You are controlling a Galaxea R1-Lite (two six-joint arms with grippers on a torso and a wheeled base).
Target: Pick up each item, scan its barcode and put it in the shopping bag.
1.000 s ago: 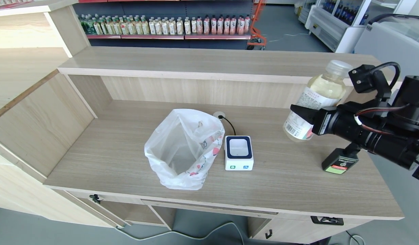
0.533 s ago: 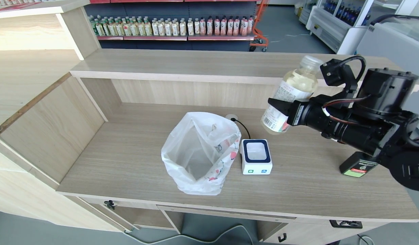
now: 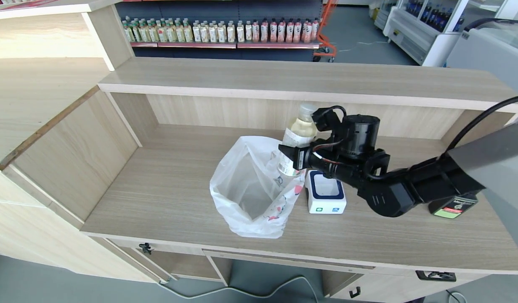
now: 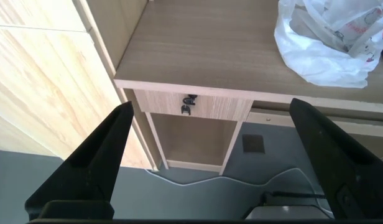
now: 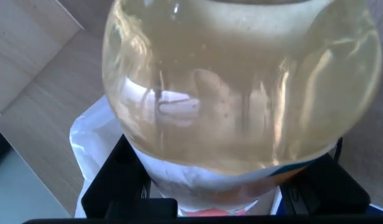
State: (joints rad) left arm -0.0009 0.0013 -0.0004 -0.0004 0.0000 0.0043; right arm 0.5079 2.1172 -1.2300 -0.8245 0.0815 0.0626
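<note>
The bottle (image 3: 298, 136) hangs nearly upright in the air. Its long axis is close to vertical, with the cap up and leaning a little to the far side and the base down over the bag's right rim. The right jaws hold it by its lower half, clamped across the white label, with the arm coming in from the right. The liquid inside is pale yellow, and the label's print is too small to read.

The bag (image 3: 250, 189), white with red-pink figures, sits open-mouthed on the counter (image 3: 158, 198), below and left of the bottle. Just right of the bag lies the white scanner (image 3: 326, 195), window up and partly under the arm. It has a green and a blue square on its near face. Farther right, a small black device (image 3: 452, 206) with a green-and-red label sits on the counter.

The left jaws stand wide apart, holding nothing, off the counter's near left corner.
</note>
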